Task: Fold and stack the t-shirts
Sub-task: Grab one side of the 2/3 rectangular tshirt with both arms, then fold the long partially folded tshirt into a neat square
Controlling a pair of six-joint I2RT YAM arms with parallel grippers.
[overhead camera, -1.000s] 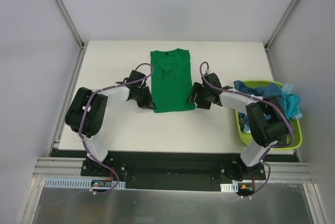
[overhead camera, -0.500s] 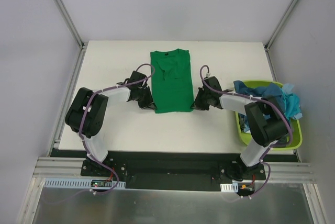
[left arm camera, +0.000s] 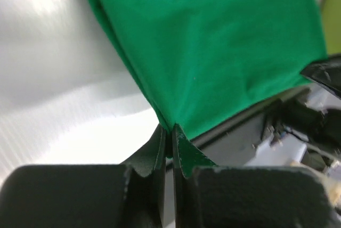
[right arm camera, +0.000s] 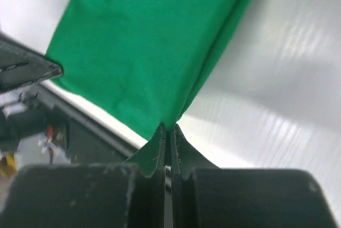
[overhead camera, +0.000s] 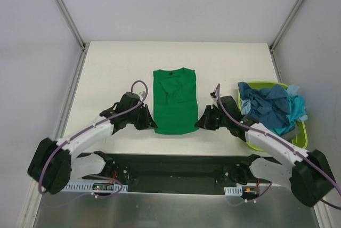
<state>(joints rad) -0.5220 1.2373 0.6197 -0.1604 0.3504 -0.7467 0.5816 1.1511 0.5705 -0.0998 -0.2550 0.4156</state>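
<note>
A bright green t-shirt (overhead camera: 175, 100) lies as a long narrow strip on the white table, collar toward the back. My left gripper (overhead camera: 152, 125) is shut on its near left corner, and the cloth (left arm camera: 213, 52) fans out from the pinched tips (left arm camera: 169, 132). My right gripper (overhead camera: 199, 124) is shut on the near right corner, with green cloth (right arm camera: 154, 41) spreading from its tips (right arm camera: 169, 129). Dark teal and turquoise t-shirts (overhead camera: 273, 106) are heaped in the basket at the right.
The lime-green plastic basket (overhead camera: 301, 144) stands at the table's right edge. The table's near edge (overhead camera: 176, 156) runs just below the shirt's hem, with the black base rail in front of it. Grey walls and metal posts enclose the back and sides.
Both grippers closed on the shirt's near corners and pulled it toward the near edge. The shirt slid roughly forty pixels nearer, and both arms drew back, their grippers rising.
</note>
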